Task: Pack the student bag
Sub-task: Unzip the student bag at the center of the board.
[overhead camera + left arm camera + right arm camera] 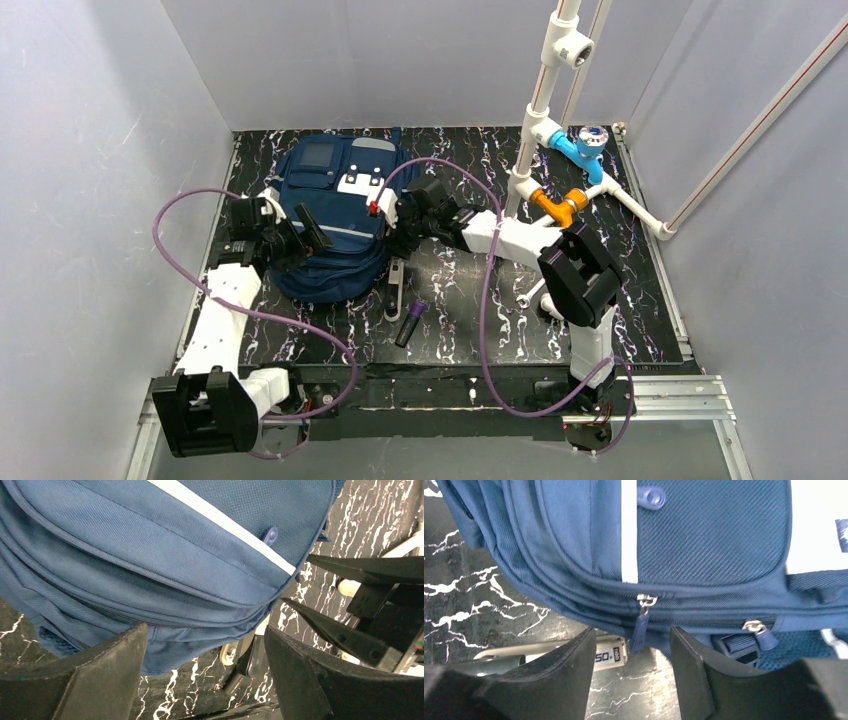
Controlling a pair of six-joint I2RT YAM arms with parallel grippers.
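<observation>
The student bag [335, 215] is a navy blue backpack with white-grey stripes, lying flat on the black marbled table at the back left. My left gripper [305, 235] is open over the bag's left side; in the left wrist view [205, 645] its jaws stand wide apart with the bag's edge [165, 570] between and beyond them. My right gripper [392, 222] is open at the bag's right edge. In the right wrist view [633, 650] a blue zipper pull [641, 625] hangs just beyond the gap between the jaws, untouched. A second zipper pull [761, 632] sits to the right.
A white flat tool labelled "50" [574, 655] lies by the bag's edge, seen in the top view [395, 290] too. A dark marker with a purple cap [410, 323] lies at mid table. White pipes with blue [585, 150] and orange [560, 207] fittings stand at the right.
</observation>
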